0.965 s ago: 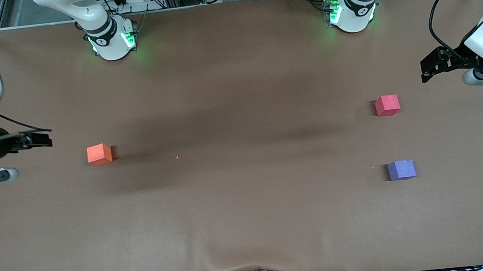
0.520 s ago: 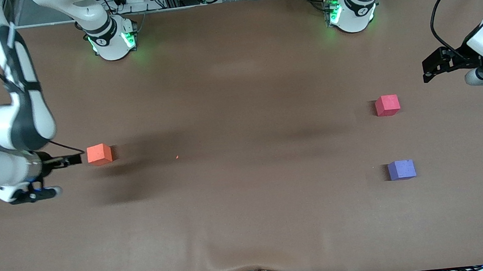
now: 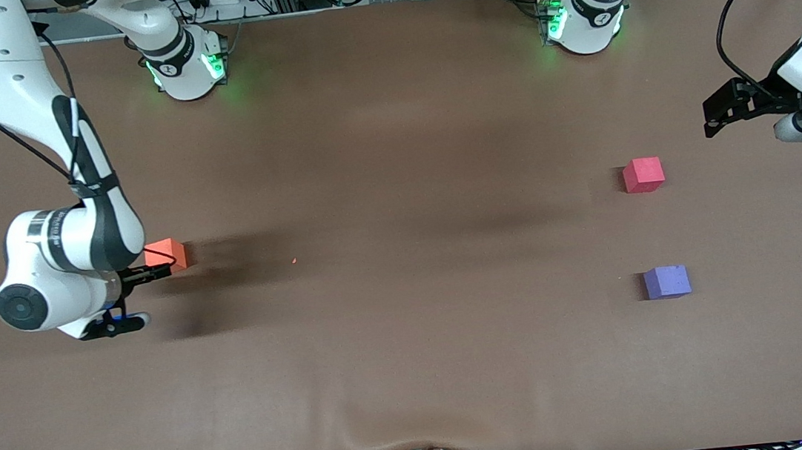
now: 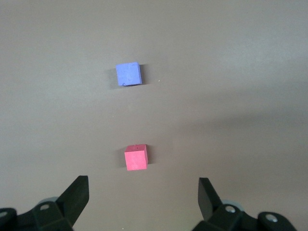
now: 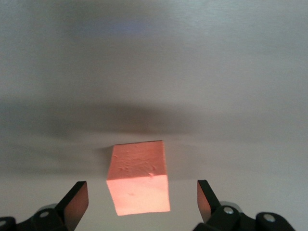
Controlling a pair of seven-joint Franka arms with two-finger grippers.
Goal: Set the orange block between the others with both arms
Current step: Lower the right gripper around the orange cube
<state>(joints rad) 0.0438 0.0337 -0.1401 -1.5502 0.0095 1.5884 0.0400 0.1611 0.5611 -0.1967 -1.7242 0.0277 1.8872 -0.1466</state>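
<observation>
Our left gripper (image 4: 143, 202): we see two dark fingers (image 4: 77, 195) spread wide apart, nothing between them.
Red-pink cube (image 4: 136, 157): sits on the brown table (image 4: 240, 72) just ahead of our fingertips, roughly in line with the gap between them, touching neither.
Purple-blue cube (image 4: 128, 74): lies farther out from us along the same line, well apart from the red-pink cube, bare table between.

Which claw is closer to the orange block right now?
The right claw is closer, open and right beside the orange block, which is not yet gripped. The left claw, also open, waits at the other end of the table near the red-pink cube.
</observation>
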